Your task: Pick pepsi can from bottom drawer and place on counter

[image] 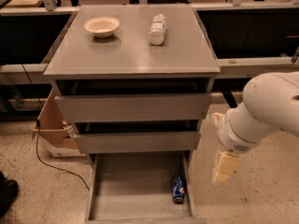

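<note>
The pepsi can (178, 189) lies on its side in the open bottom drawer (131, 185), about halfway back against the right wall. The counter (135, 55) is the grey top of the cabinet above. My gripper (223, 168) hangs from the white arm (266, 108) to the right of the cabinet, outside the drawer. It is a little above and to the right of the can and holds nothing that I can see.
A cream bowl (102, 26) and a white bottle (158, 29) lying on its side are on the counter's far half. Two grey drawers (131, 107) sit above the open one. A cardboard box (51, 125) and a black cable (46, 157) are at the left.
</note>
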Controlling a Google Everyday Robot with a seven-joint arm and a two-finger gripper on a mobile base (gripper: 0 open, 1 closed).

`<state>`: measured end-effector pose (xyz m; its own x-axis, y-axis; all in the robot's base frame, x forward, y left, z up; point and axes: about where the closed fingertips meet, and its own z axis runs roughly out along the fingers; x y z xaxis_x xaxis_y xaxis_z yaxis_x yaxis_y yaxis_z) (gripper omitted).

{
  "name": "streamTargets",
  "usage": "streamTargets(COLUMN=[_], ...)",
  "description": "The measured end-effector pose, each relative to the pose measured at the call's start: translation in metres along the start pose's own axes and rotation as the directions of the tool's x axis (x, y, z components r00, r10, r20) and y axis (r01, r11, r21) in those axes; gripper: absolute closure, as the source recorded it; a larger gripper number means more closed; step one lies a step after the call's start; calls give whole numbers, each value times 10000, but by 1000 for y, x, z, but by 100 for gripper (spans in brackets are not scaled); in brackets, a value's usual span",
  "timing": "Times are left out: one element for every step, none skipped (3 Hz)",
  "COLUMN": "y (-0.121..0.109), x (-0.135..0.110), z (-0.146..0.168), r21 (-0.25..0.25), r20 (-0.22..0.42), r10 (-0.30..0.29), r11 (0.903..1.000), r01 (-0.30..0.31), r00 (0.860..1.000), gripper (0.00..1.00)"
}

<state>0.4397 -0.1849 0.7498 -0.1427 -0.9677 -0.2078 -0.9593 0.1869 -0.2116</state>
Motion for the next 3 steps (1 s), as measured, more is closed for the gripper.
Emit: streamTargets(y=[0,10,14], x=[0,2,7], z=[0,28,83], r21=[1,91,259], r20=[0,-144,-298], r10=[-1,14,106], r11=[10000,10000,9996], r01=[1,-13,-98], r00=[10000,9999,9995], gripper=[0,0,0])
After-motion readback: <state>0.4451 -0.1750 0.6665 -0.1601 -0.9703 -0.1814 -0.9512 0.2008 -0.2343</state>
